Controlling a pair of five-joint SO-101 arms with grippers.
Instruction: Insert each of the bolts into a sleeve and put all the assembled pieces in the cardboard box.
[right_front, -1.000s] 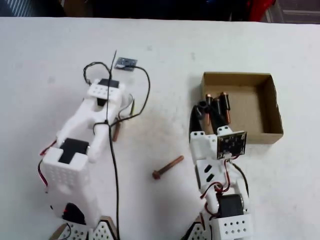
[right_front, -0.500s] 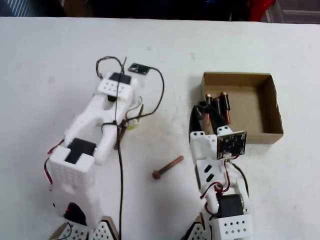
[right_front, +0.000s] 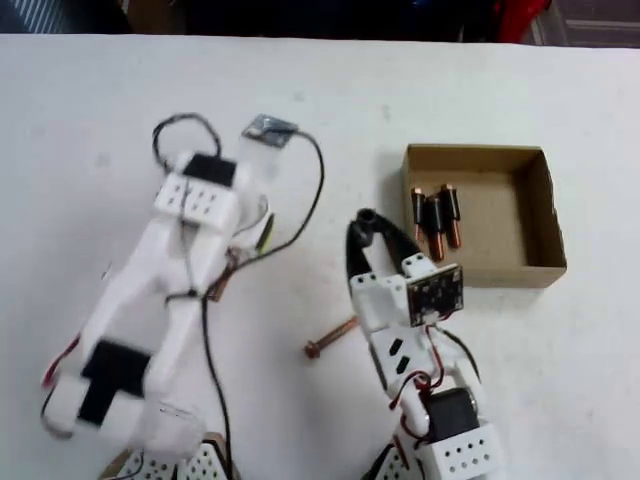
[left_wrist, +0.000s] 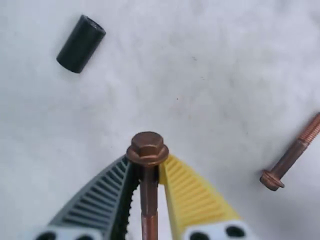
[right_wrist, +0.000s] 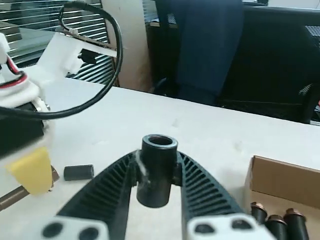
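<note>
**Both pincers loaded, one bolt and one sleeve lying loose**

Starting left: the left pincer (left_wrist: 149, 169) is clamped on a bolt (left_wrist: 146, 149). The shank runs back between the two fingers, in line with them, and the hex head pokes out just past the tips. A spare sleeve (left_wrist: 81, 43) lies on its side on the counter (right_front: 100, 100), a bit beyond that head and not touching it.

Between the arms a loose bolt (right_front: 336, 334) lies flat on a diagonal, head end nearer the arms' bases, right beside the right arm. The right pincer (right_wrist: 157, 162) is pinching a black sleeve (right_wrist: 158, 190), which is upright with its bore facing up and its long axis across the fingers.

Furthest right, the cardboard box (right_front: 475, 150) has three assembled pieces (right_front: 436, 215) lying side by side near its left wall, pointing front to back.
</note>
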